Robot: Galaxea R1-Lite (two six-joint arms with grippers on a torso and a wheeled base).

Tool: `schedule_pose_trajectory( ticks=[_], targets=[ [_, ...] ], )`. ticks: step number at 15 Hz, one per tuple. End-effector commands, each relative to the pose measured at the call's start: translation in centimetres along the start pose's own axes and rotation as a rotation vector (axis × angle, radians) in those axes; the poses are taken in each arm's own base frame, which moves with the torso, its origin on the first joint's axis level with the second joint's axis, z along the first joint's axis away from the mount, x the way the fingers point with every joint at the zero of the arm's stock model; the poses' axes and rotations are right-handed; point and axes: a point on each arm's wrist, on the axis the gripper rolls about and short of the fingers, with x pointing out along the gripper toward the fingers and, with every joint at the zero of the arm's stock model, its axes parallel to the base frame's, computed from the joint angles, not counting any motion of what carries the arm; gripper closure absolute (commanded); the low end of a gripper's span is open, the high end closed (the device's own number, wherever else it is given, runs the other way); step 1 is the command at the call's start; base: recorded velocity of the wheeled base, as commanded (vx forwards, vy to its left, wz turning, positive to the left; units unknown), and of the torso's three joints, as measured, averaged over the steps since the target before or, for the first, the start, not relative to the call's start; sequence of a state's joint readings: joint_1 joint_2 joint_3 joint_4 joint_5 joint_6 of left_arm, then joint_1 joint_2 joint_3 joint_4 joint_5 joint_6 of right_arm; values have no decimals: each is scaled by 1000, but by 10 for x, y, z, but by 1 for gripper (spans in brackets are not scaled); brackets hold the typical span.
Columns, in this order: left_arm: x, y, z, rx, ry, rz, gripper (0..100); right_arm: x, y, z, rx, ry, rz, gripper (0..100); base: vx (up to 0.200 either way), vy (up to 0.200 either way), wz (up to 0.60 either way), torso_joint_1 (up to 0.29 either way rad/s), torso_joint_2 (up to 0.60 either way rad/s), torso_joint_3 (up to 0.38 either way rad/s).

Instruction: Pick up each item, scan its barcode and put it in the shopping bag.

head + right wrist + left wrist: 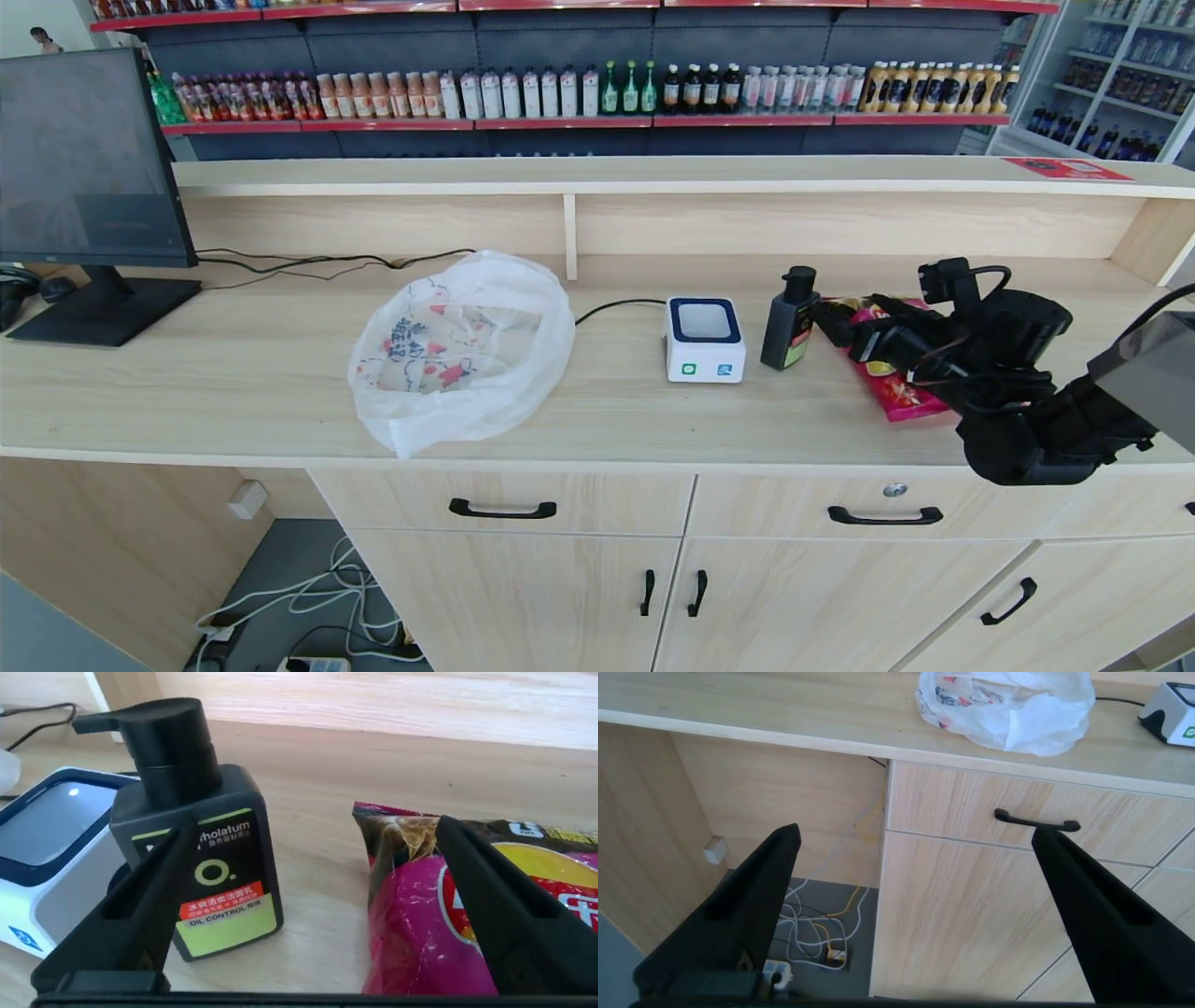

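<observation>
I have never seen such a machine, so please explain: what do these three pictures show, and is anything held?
This is a two-armed robot at a shop counter. The wide picture comes from a camera on its head; the other two come from cameras on its wrists. The dark wedges there are the left fingers and the right fingers. On the counter are a white plastic bag, a white scanner, a dark pump bottle and a pink snack bag. The right fingers are open near the pump bottle and snack bag; the left fingers are open, low before the drawers. Nothing is held.
</observation>
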State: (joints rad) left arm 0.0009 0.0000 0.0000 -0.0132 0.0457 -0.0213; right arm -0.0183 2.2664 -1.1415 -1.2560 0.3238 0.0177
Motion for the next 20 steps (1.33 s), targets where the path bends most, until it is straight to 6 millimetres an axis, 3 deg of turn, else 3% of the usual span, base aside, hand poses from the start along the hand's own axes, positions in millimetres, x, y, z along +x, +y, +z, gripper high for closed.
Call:
schedule_pose_trajectory(
  ticks=[1,6,12,18,20],
  targets=[
    [0,0,0,0,-1,1,0,3,0,2,-8,6,4,0,0,0,0,0,0,0],
    [0,0,0,0,-1,1,0,13,-5,7,-42,7,0,0,0,0,0,0,0,0],
    [0,0,0,0,-1,1,0,8,-29,4,-59,8,-53,0,0,0,0,0,0,0],
    [0,0,0,0,-1,1,0,12,-27,1,-61,6,-46,0,0,0,0,0,0,0],
    [0,0,0,0,-1,1,0,1,-28,19,-66,-15,-54,0,0,0,0,0,0,0]
  ],
)
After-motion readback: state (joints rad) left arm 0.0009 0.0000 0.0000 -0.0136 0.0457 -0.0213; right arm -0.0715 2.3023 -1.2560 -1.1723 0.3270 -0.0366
